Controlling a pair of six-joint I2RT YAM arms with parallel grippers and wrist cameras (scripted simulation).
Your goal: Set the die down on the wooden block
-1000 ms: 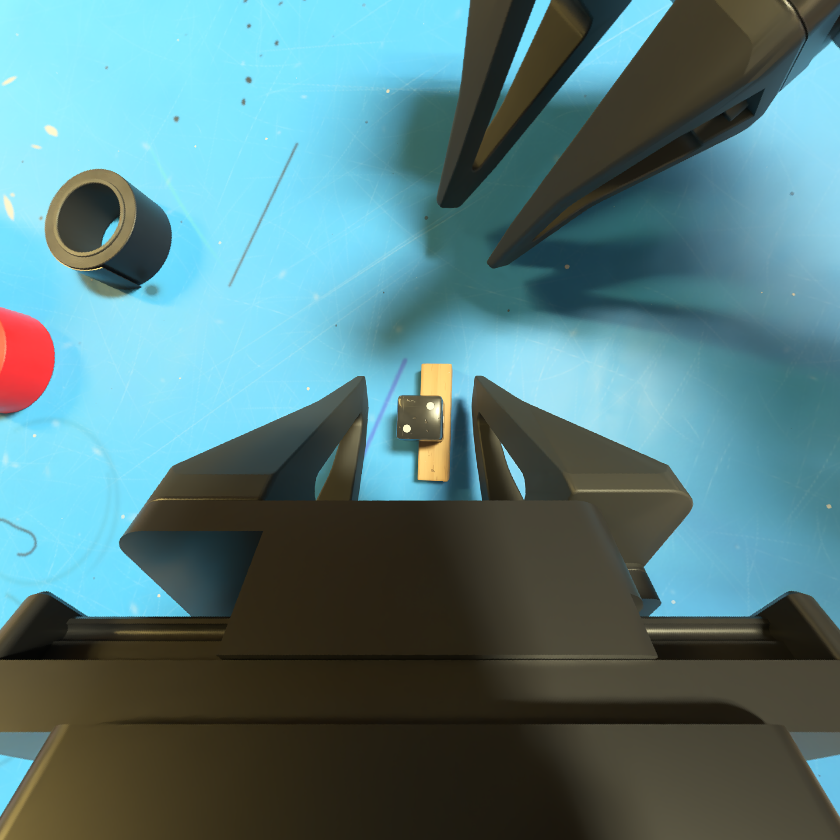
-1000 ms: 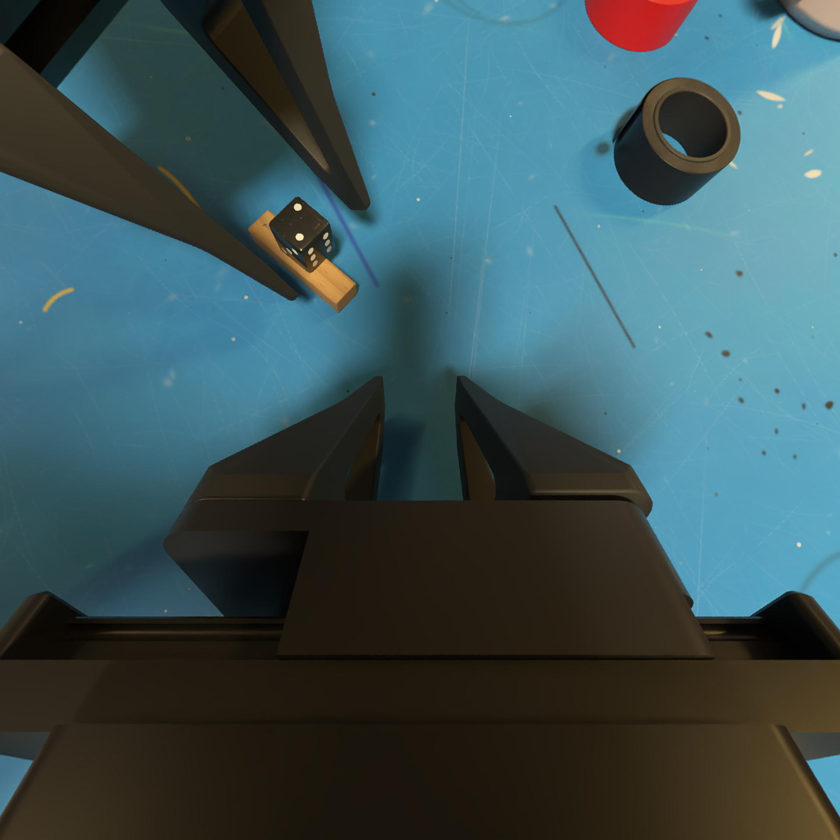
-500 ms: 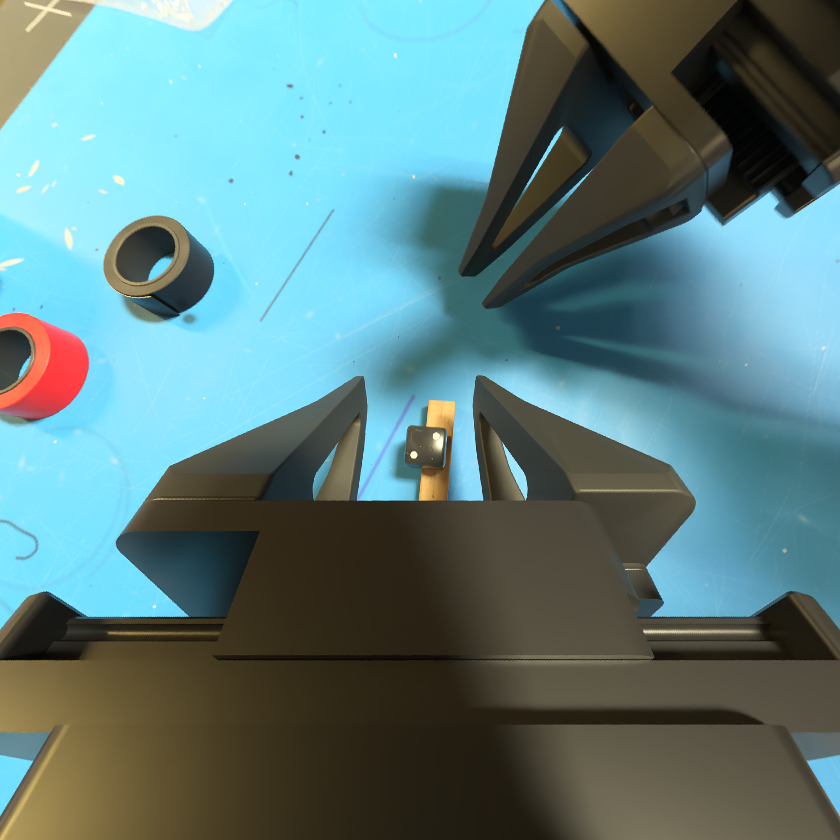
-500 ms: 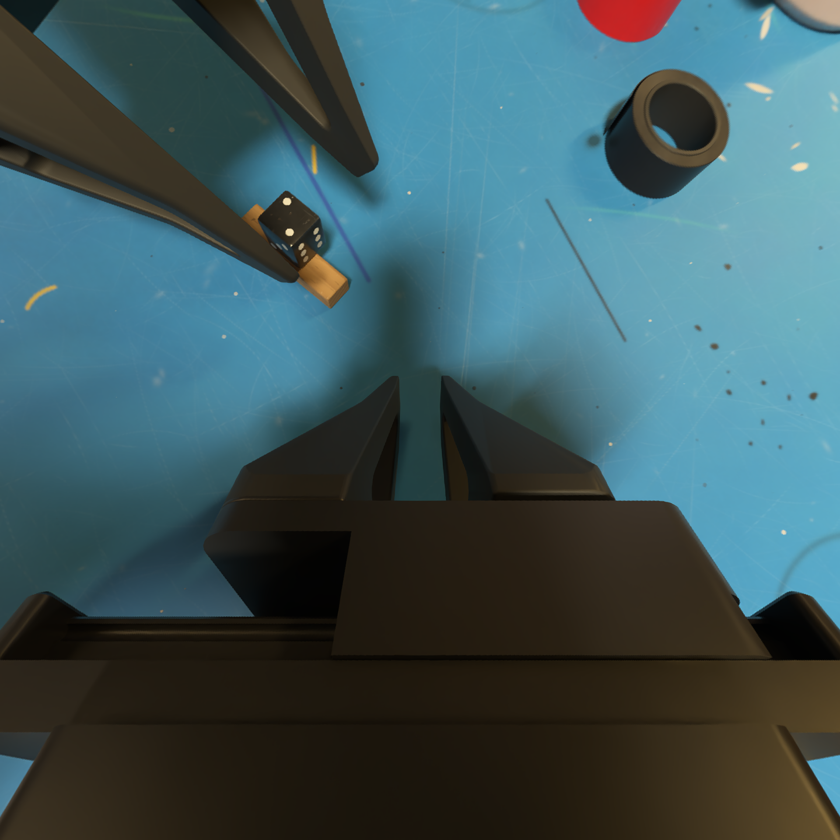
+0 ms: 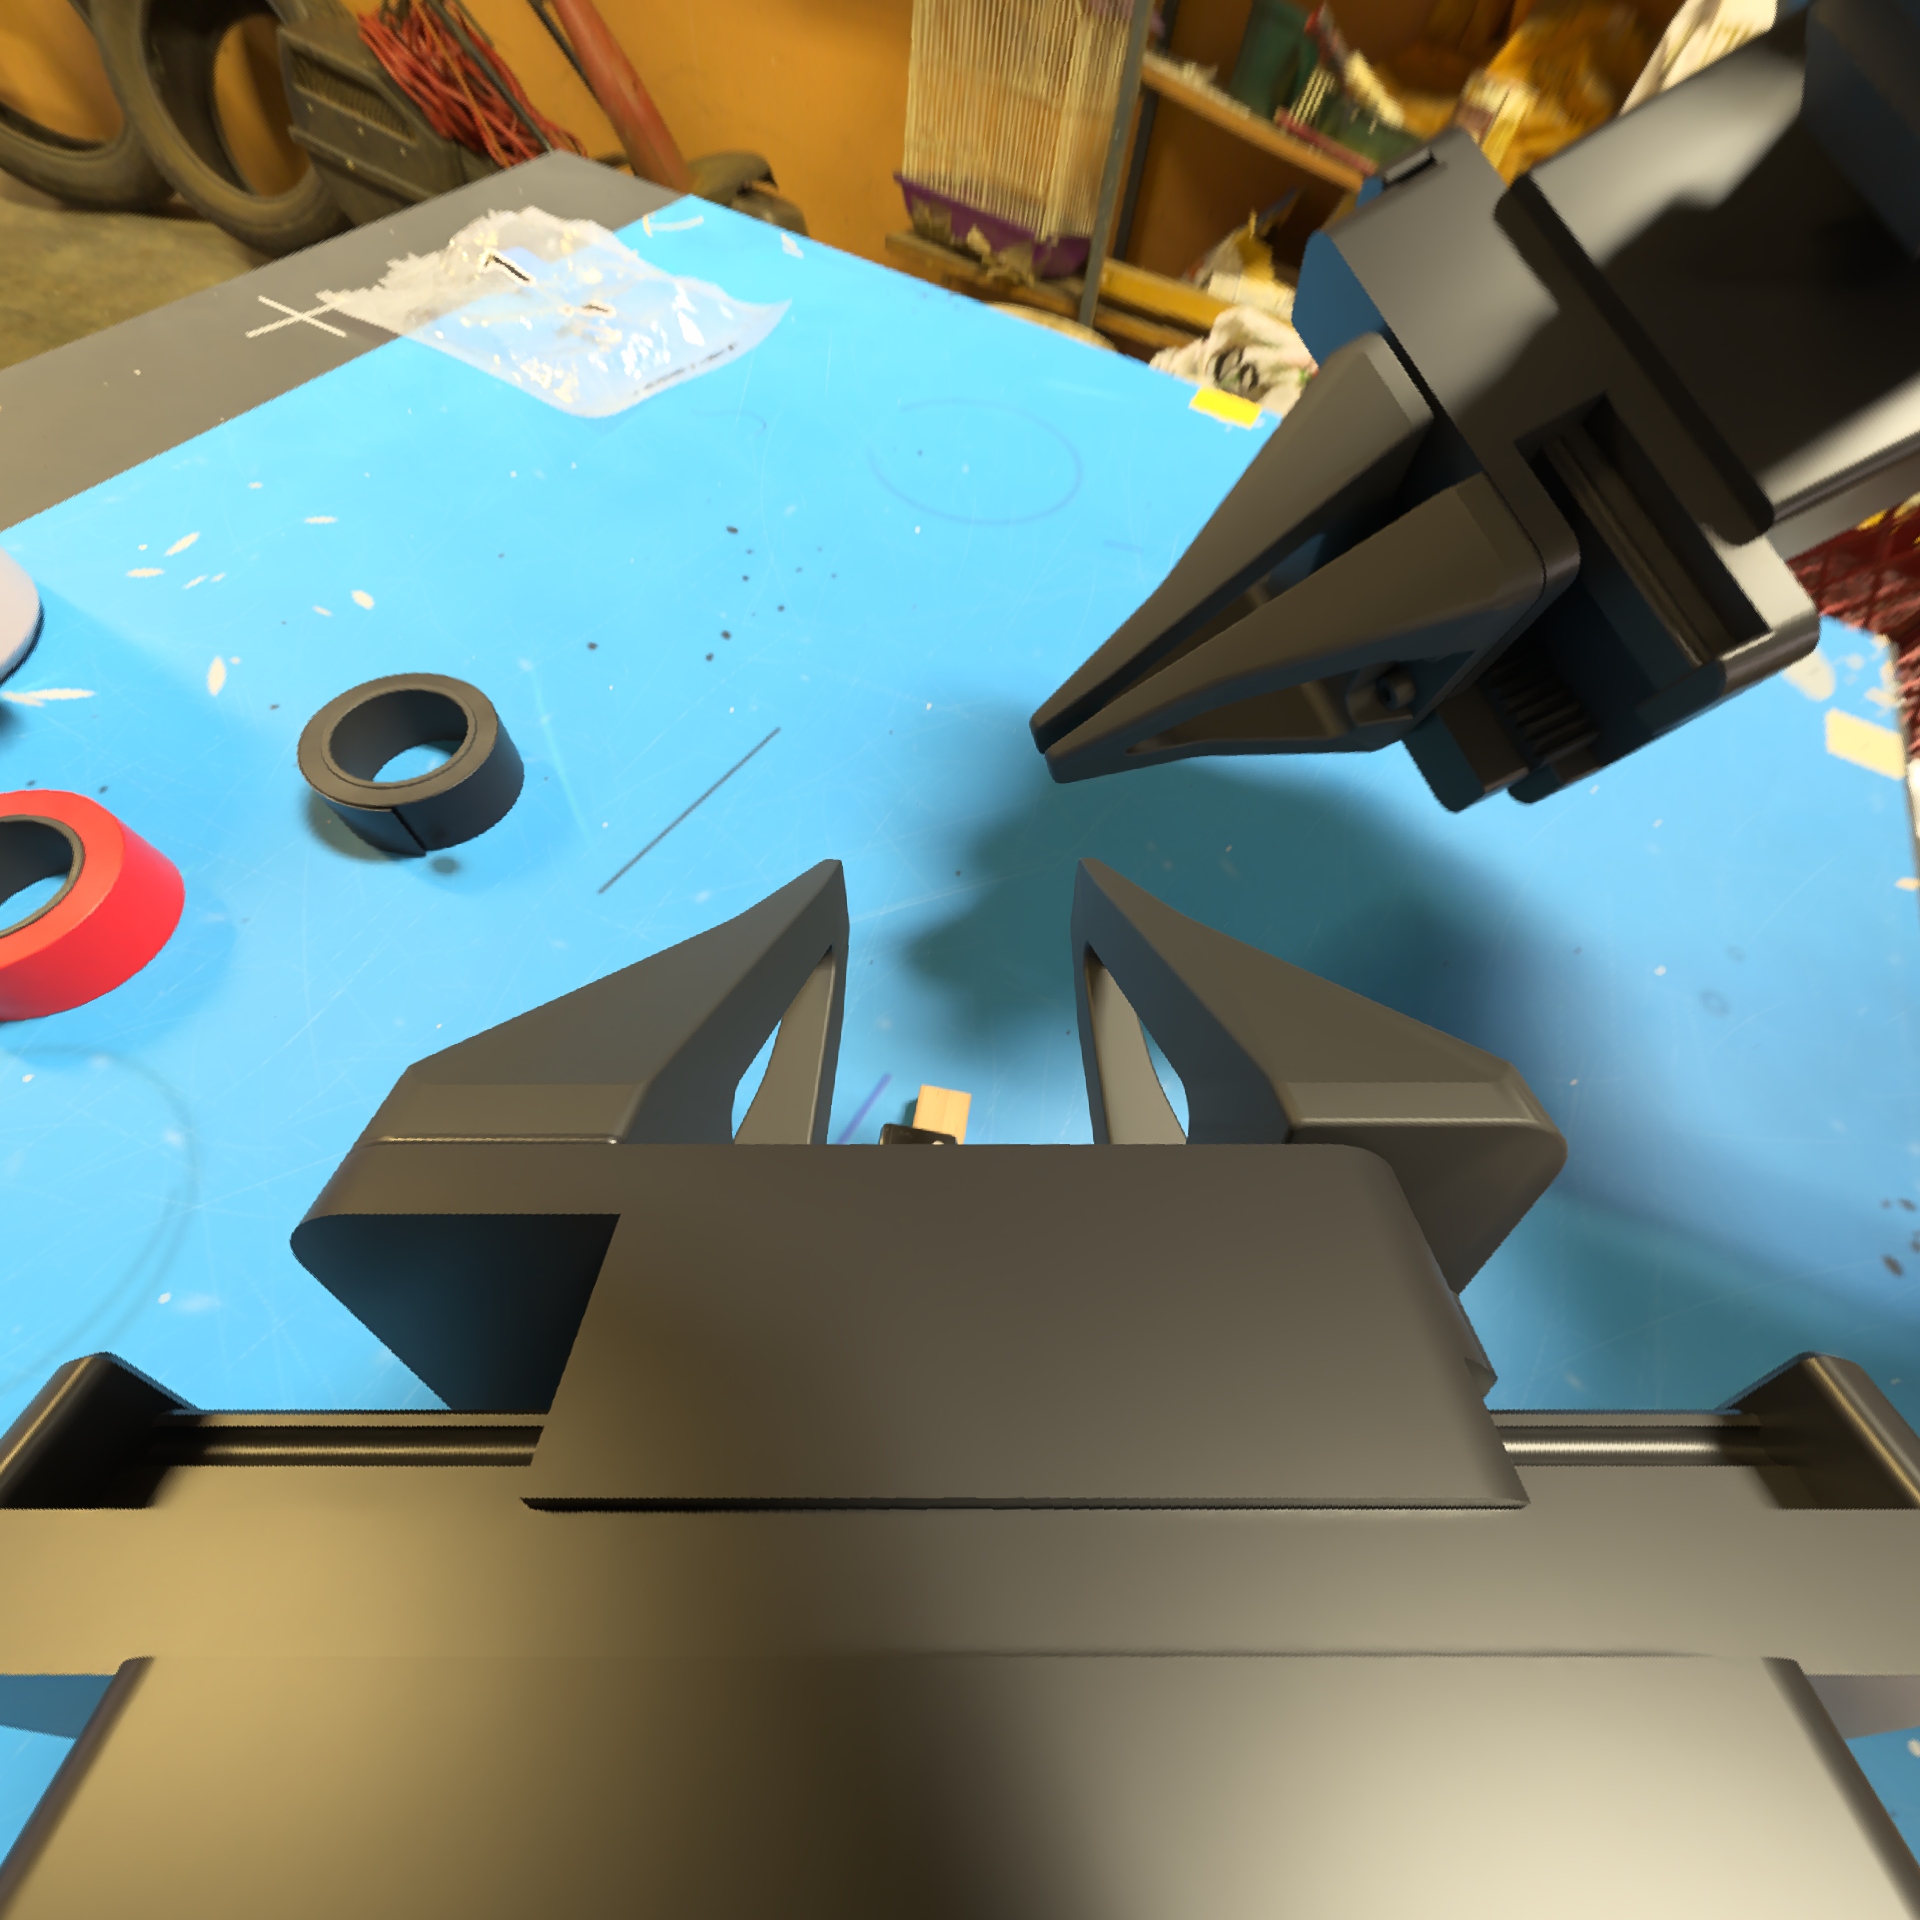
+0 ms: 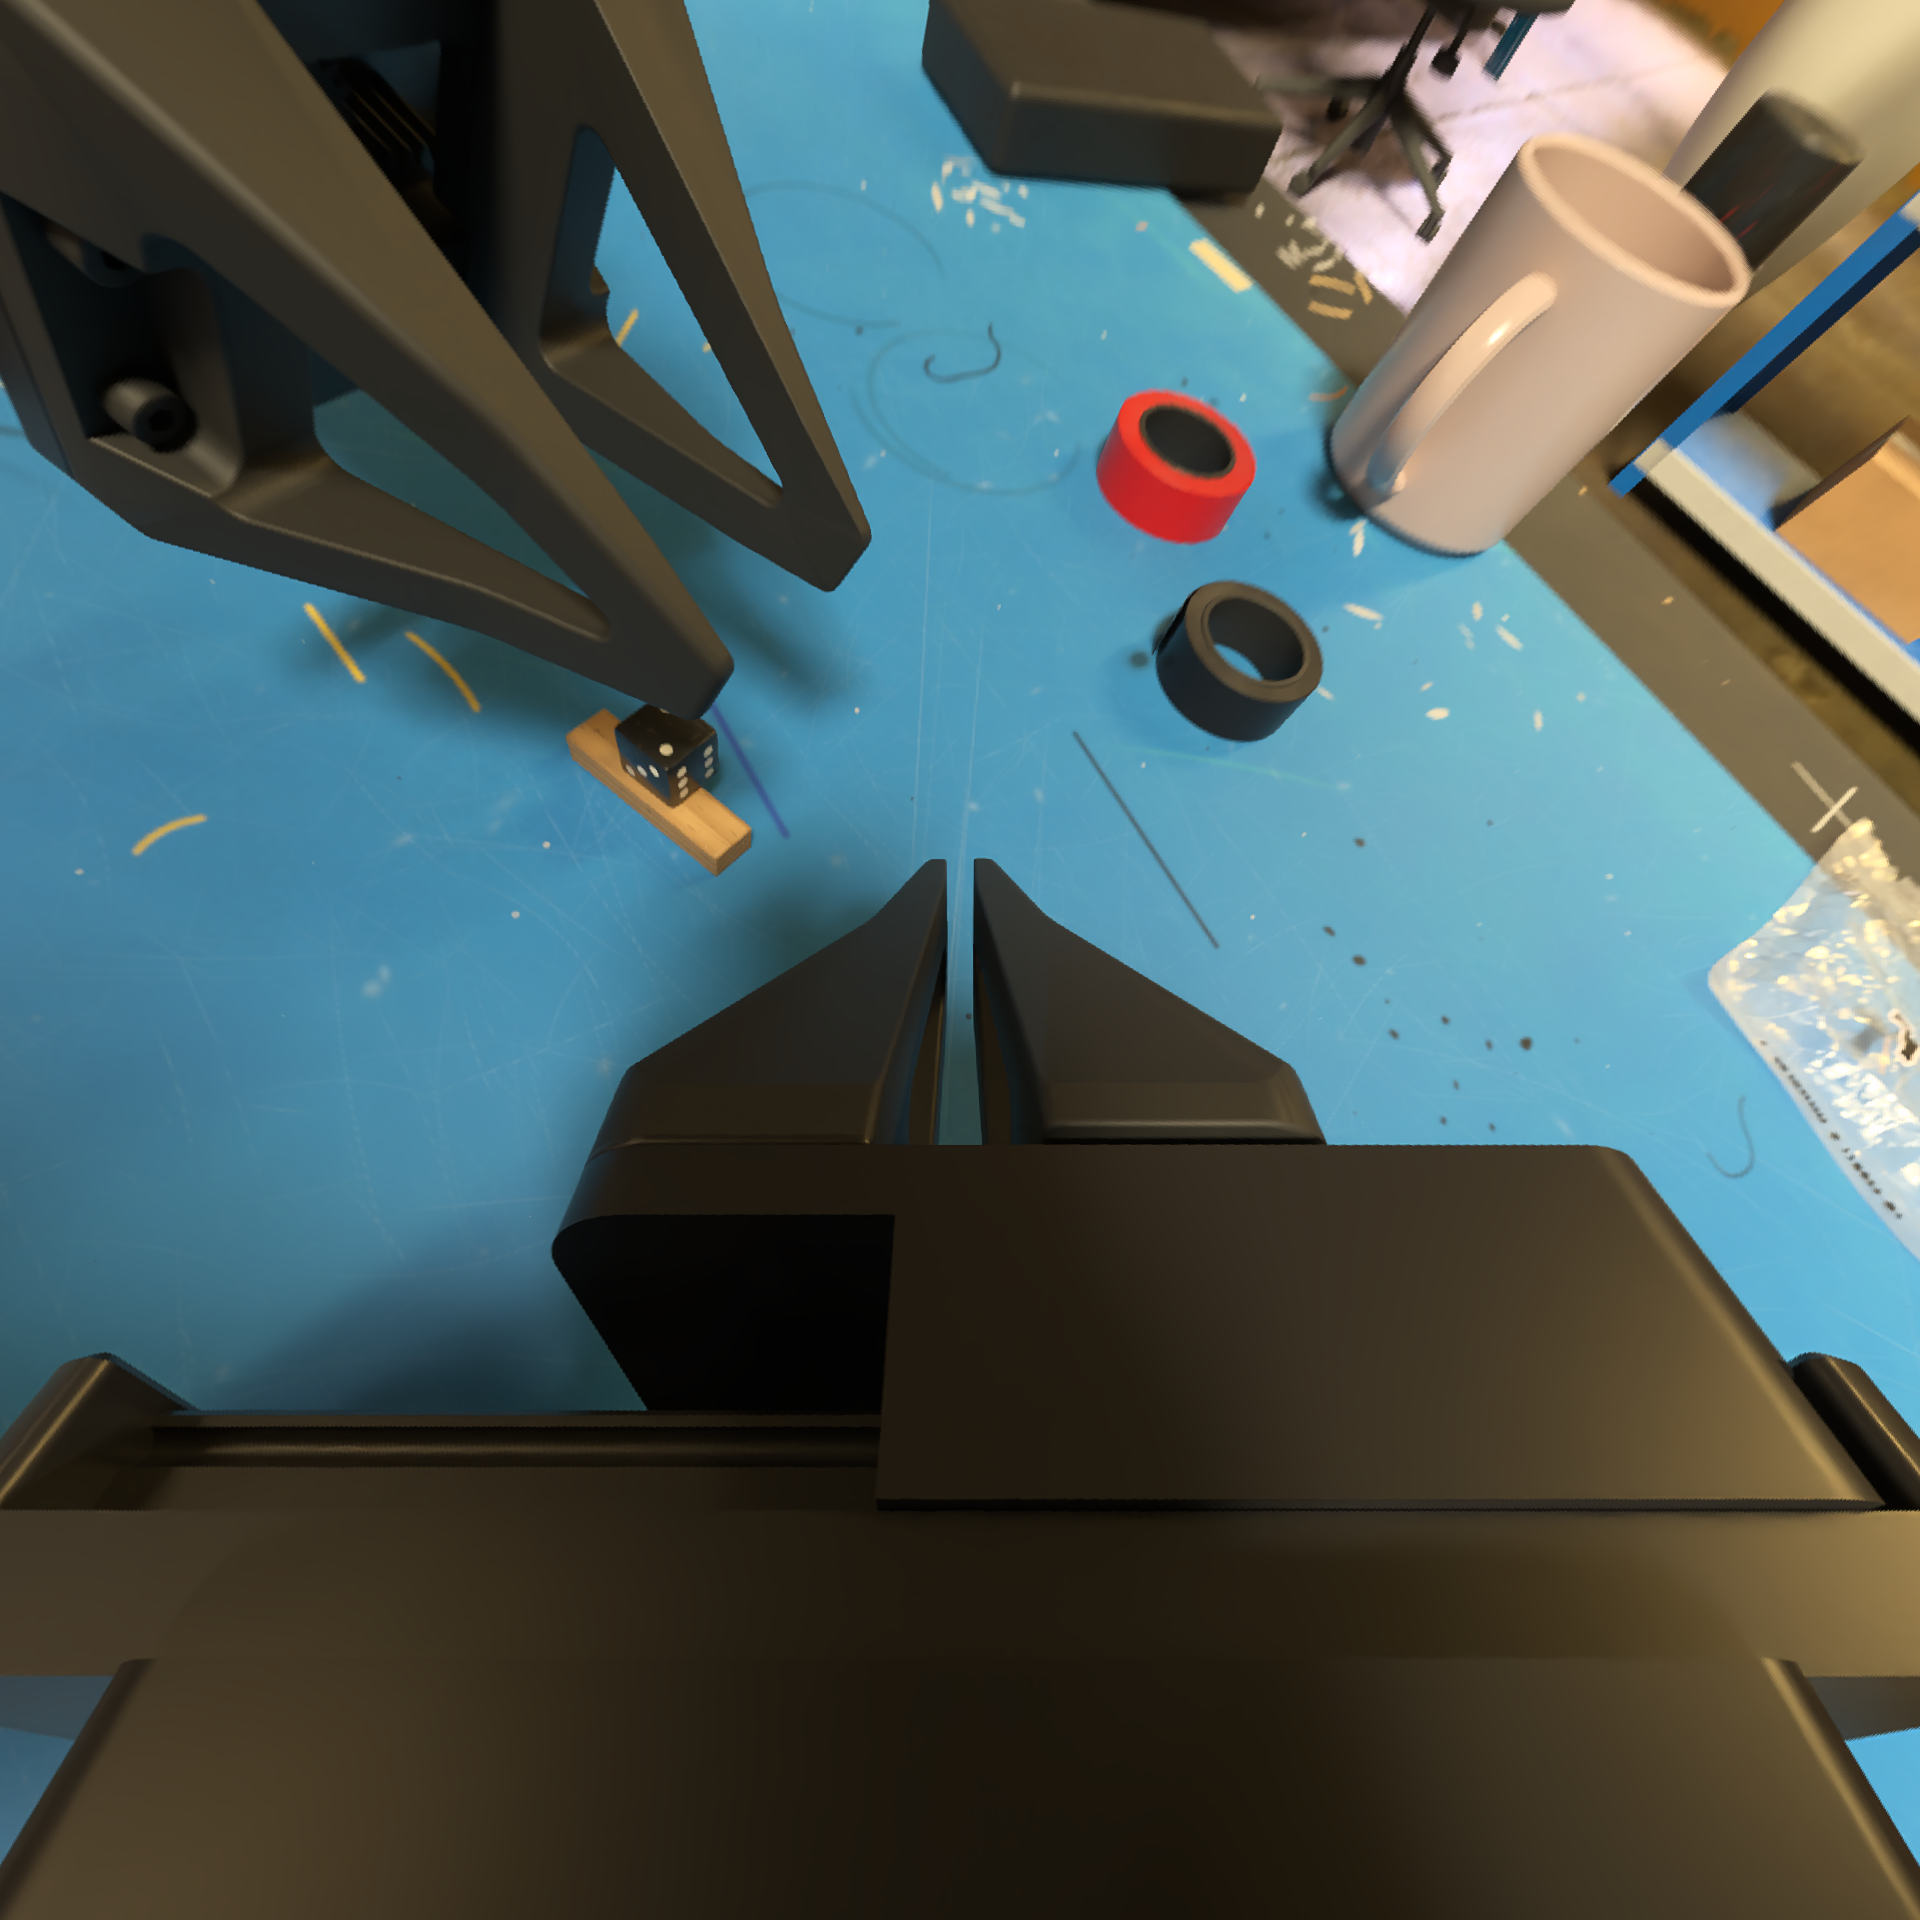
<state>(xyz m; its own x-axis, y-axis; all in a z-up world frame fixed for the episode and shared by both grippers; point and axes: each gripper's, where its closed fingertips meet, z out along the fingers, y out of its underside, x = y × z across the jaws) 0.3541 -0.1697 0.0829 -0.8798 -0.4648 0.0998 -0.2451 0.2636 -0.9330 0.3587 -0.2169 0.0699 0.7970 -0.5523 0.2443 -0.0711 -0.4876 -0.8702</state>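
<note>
A black die (image 6: 667, 767) with white pips rests on a small wooden block (image 6: 659, 792) lying flat on the blue mat. In the left wrist view only the block's far end (image 5: 940, 1112) and a sliver of the die (image 5: 914, 1136) show above the gripper body. My left gripper (image 5: 958, 873) is open and empty, raised above the die; in the right wrist view its fingers (image 6: 686, 665) stand just over the die. My right gripper (image 6: 960, 868) is shut and empty, to the right of the block; it also shows in the left wrist view (image 5: 1049, 732).
A black ring (image 6: 1236, 660) (image 5: 410, 764), a red tape roll (image 6: 1174, 468) (image 5: 73, 904) and a pale mug (image 6: 1527, 343) stand to the right of the block in the right wrist view. A clear plastic bag (image 5: 561, 312) (image 6: 1839, 997) lies near the mat's edge. A black box (image 6: 1091, 83) stands at the back.
My left gripper has risen and tilted away from the die, which stays on the block. My right gripper has closed its fingers and pulled back and up.
</note>
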